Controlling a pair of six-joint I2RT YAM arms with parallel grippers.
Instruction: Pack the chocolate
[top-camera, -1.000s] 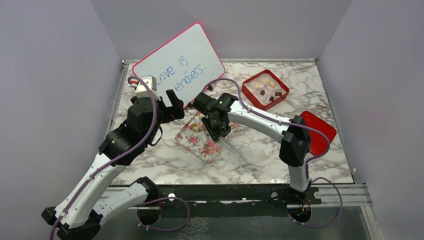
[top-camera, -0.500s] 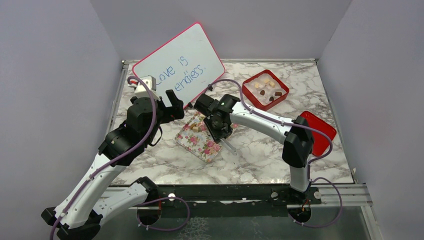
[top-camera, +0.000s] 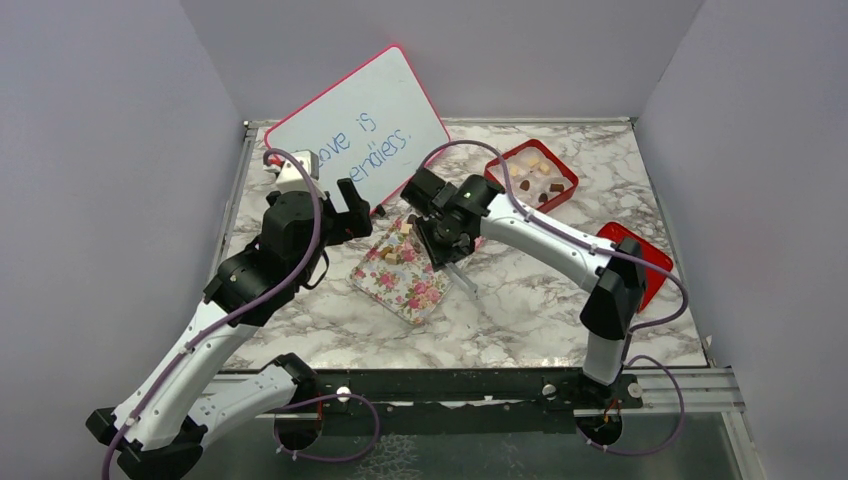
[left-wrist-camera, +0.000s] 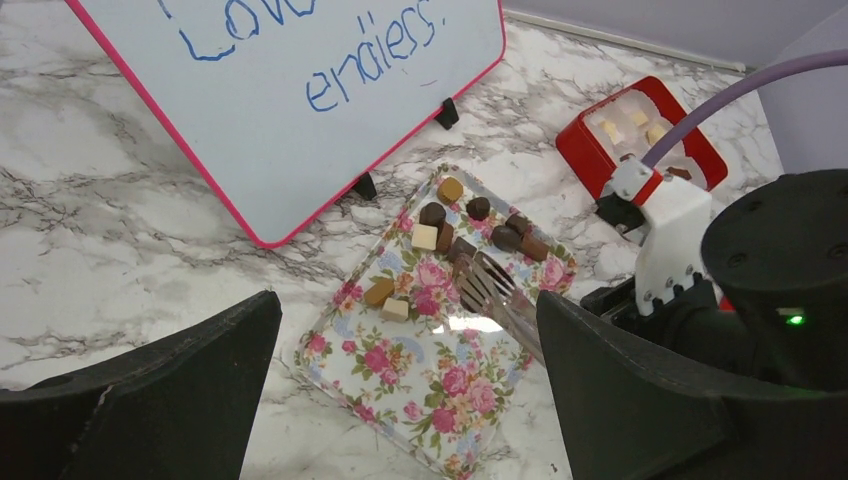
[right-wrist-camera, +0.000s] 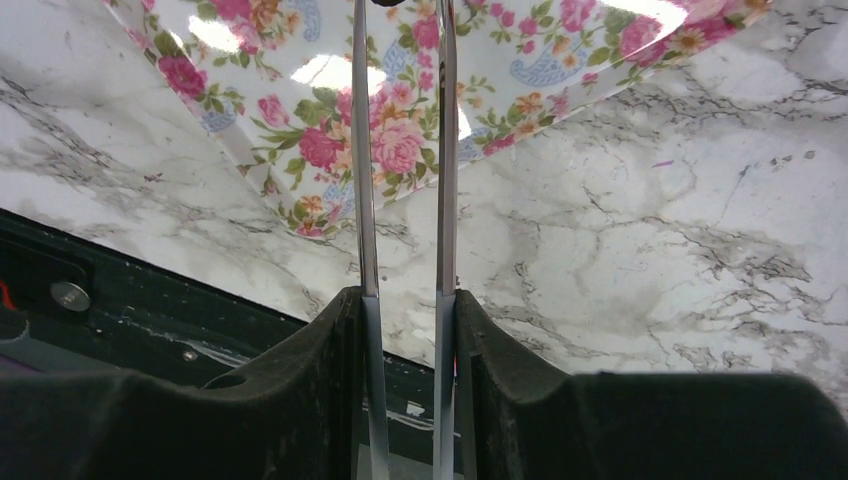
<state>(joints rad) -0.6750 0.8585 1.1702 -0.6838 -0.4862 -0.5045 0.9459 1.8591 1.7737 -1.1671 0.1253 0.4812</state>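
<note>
You had a bench (top-camera: 520, 310) of white marble veined with grey, edged at 6 o'clock by a dark metal rail (top-camera: 450, 385). Plain lavender walls (top-camera: 500, 50) closed it in at 9, 12 and 3 o'clock. The light was soft and even.

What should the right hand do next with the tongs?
Probably use the tongs to carry the dark chocolate at their tips to the red box. The right hand holds them over the floral tray with their arms squeezed, tips gripping that piece.
</note>
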